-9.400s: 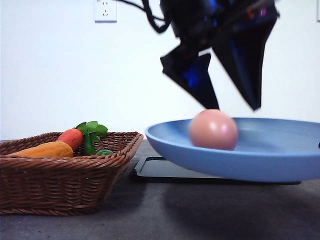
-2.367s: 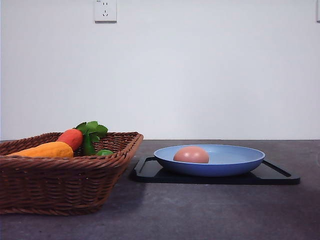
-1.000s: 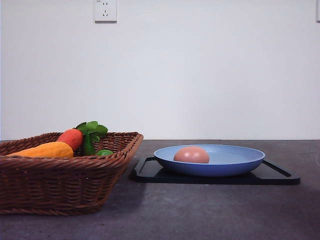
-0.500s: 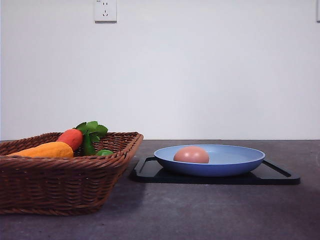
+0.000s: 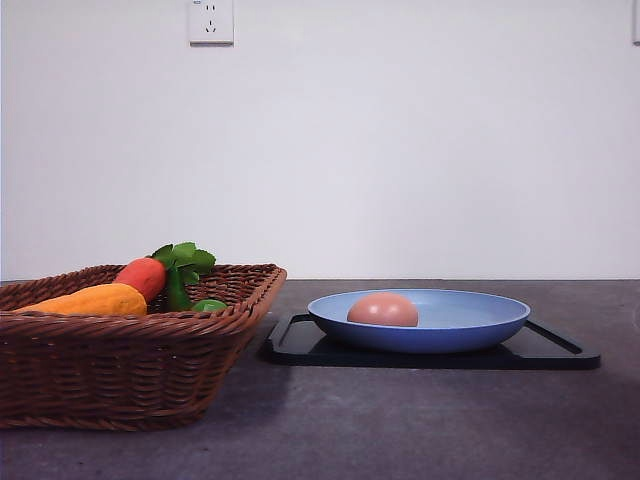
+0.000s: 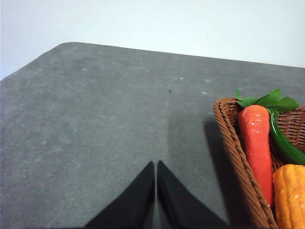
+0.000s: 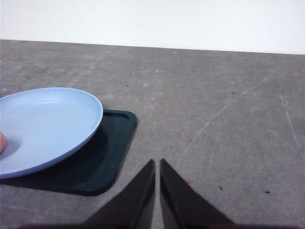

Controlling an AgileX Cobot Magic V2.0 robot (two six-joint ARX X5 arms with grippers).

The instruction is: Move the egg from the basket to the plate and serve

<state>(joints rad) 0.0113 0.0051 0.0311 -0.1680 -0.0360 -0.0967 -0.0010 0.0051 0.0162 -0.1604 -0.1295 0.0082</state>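
Plainly, the egg (image 5: pixel 382 309) lies in the plate (image 5: pixel 470 322), left of its middle, and the plate sits on a black tray (image 5: pixel 310 346) on the table (image 5: pixel 420 430). The egg looks smooth, light and fragile, likely to roll; any hold should be gentle, across its middle. The plate looks stiff and is best taken by its rim. Beside the tray stands the basket (image 5: pixel 140 370), with a carrot (image 6: pixel 255 143), a yellow-orange vegetable (image 5: pixel 85 299) and green leaves (image 5: pixel 185 258) inside. Nothing blocks the plate. The left gripper (image 6: pixel 156 164) and the right gripper (image 7: pixel 157 162) each hover over bare table, fingers pressed together, holding nothing.
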